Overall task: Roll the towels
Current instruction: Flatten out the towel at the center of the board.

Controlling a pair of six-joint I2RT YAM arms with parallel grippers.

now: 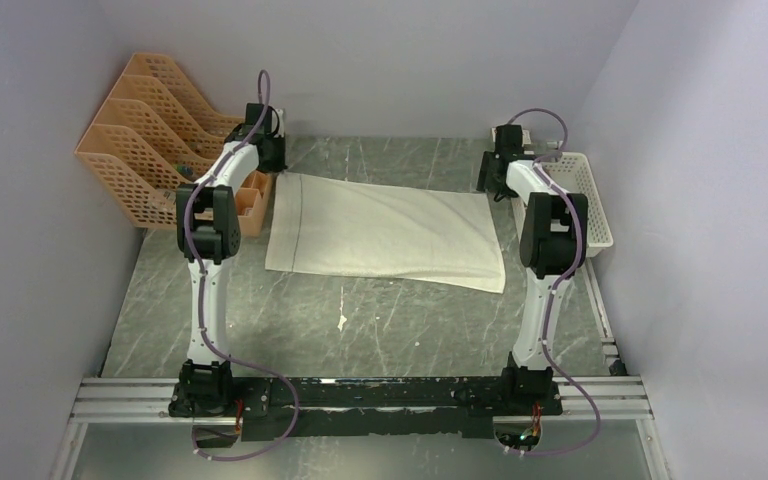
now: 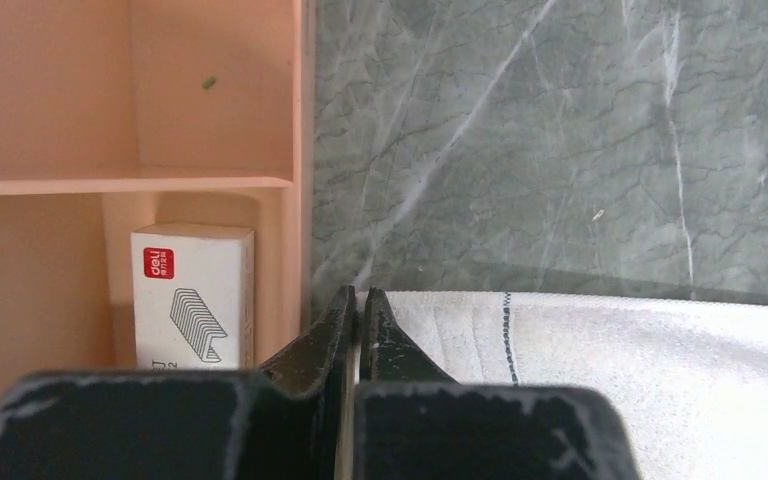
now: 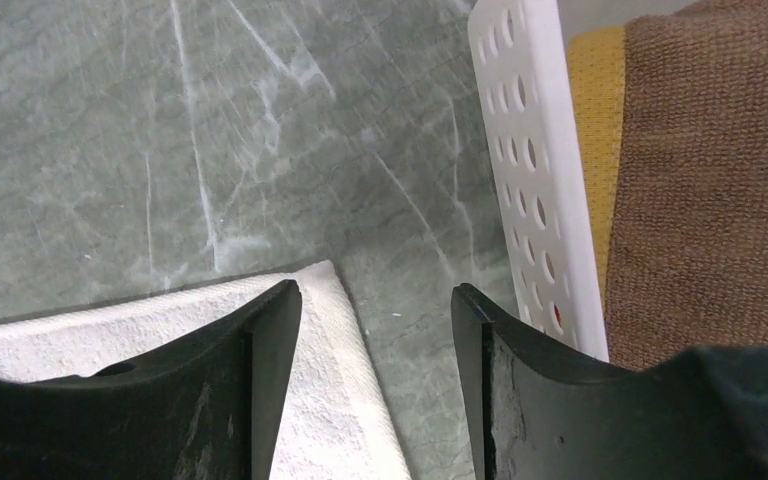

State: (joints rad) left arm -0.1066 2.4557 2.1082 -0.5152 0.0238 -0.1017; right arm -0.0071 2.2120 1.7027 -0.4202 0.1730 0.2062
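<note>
The cream-white towel [image 1: 385,232] lies flat and unrolled across the middle of the table. My left gripper [image 2: 360,300] is at the towel's far left corner [image 2: 560,350], shut, with a pale strip of the cloth's edge pinched between its fingertips. My right gripper [image 3: 375,290] stands open over the towel's far right corner [image 3: 330,400]: its left finger is above the cloth and its right finger is above bare table. The brown towel [image 3: 710,180], showing a mustard-yellow side, lies in the white basket [image 3: 535,180] just right of that gripper.
An orange mesh file rack [image 1: 150,130] stands at the back left. An orange compartment box [image 2: 210,100] with a white staples box [image 2: 192,295] sits right beside the left gripper. The white perforated basket [image 1: 590,200] lines the right edge. The walls are close on both sides.
</note>
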